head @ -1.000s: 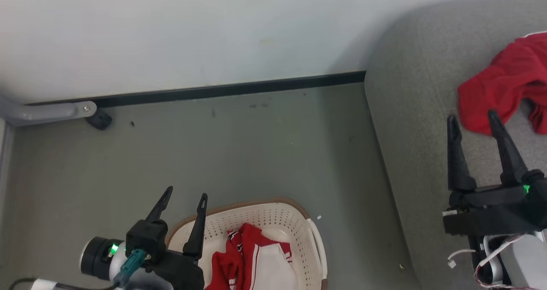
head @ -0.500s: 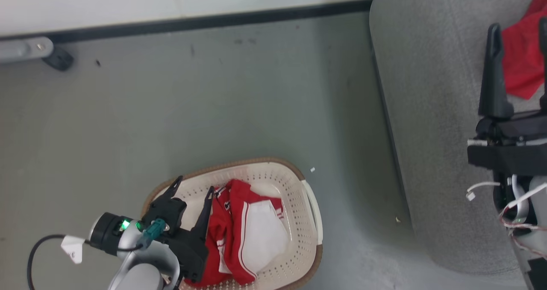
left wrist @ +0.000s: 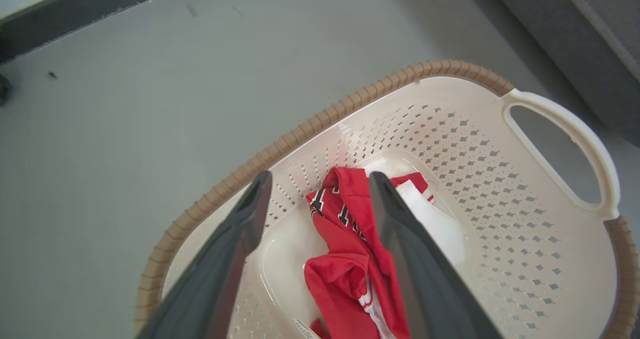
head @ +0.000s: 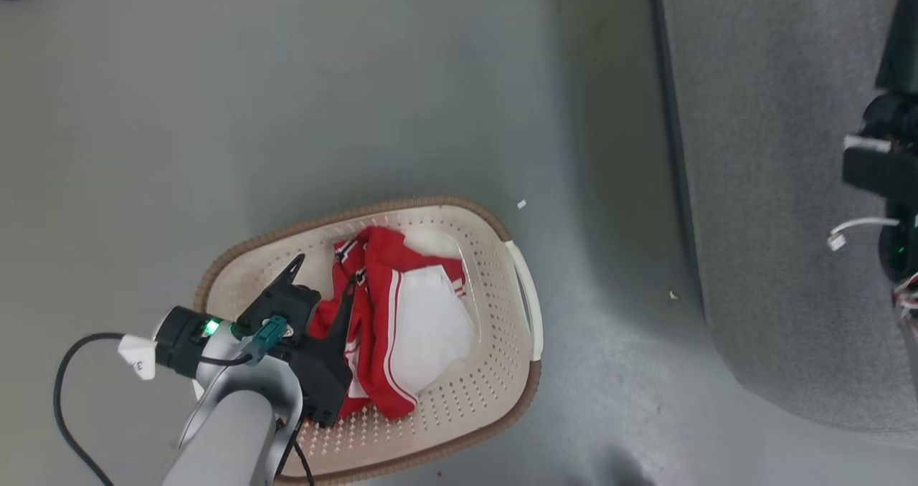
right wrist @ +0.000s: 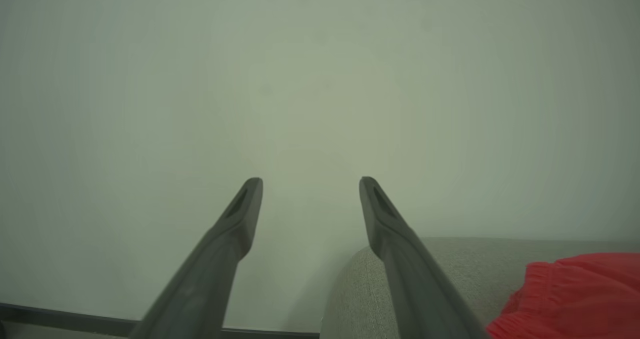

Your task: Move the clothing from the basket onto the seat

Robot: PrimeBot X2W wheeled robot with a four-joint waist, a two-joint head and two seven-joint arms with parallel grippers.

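Left gripper (head: pixel 324 274) is spread wide and empty over the basket (head: pixel 401 205), with a red fold between its fingers. Best to sink lower and pinch that raised ridge, not the flat white panel. The basket holds the clothing (head: pixel 401 321), bunched on its floor. Right gripper (right wrist: pixel 311 181) is wide and empty, by the seat (right wrist: pixel 450 264). A red garment (right wrist: pixel 575 294) lies there.

Even, soft light; head view motion-blurred; wrist views edge-warped, dim corners

The grey floor (head: pixel 287 113) bears the basket (head: pixel 495 314), with the seat (head: pixel 774 185) near it.
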